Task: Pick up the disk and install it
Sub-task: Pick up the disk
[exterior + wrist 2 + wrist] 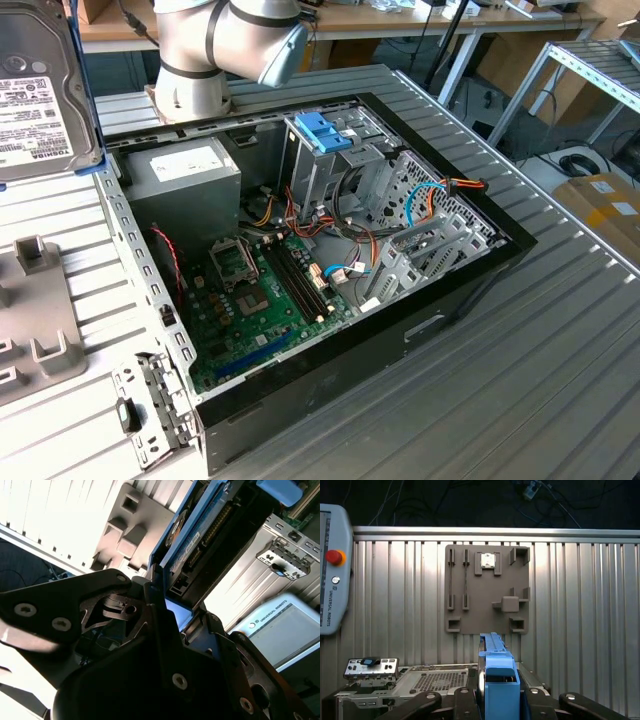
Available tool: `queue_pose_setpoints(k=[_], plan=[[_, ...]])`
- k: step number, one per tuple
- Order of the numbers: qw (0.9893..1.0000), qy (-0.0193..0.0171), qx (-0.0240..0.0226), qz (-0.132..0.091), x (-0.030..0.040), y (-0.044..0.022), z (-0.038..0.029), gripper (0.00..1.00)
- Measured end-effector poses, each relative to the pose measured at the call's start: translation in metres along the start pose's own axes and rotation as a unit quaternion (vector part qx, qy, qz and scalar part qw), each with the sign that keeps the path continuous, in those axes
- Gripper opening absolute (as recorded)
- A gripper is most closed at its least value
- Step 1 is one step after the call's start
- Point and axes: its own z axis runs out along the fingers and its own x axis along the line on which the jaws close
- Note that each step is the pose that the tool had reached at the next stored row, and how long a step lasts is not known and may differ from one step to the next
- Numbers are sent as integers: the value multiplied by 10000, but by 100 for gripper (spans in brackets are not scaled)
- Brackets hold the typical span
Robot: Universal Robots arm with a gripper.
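Observation:
The disk, grey metal with a white label in a light-blue carrier, hangs high at the exterior view's left, above the table and left of the open computer case. In the second wrist view my gripper is shut on the disk, which is seen edge-on with its blue rail and connector side showing. In the first wrist view the carrier's blue edge stands upright between my black fingers. The drive cage with its blue handle stands upright at the back of the case.
A grey fixture plate with slots and blocks lies on the ribbed metal table, also at the exterior view's left. A teach pendant lies beside it. A loose metal bracket sits by the case's front corner. The arm's base stands behind the case.

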Motion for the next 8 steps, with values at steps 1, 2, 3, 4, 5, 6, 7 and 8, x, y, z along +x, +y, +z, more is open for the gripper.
queue_pose_setpoints(k=[1, 2, 3, 4, 5, 6, 7, 8], plan=[[10000, 0, -1, 0, 0, -5, 0, 37], [10000, 0, -1, 0, 0, -11, -1, 37], [10000, 0, 0, 0, 0, -17, -1, 37], [10000, 0, 0, 0, 0, -22, -1, 37], [10000, 0, 0, 0, 0, -31, -1, 37], [10000, 0, 0, 0, 0, -36, -1, 37], [10000, 0, 0, 0, -1, -42, -1, 37], [10000, 0, 0, 0, -1, -47, -1, 37]])
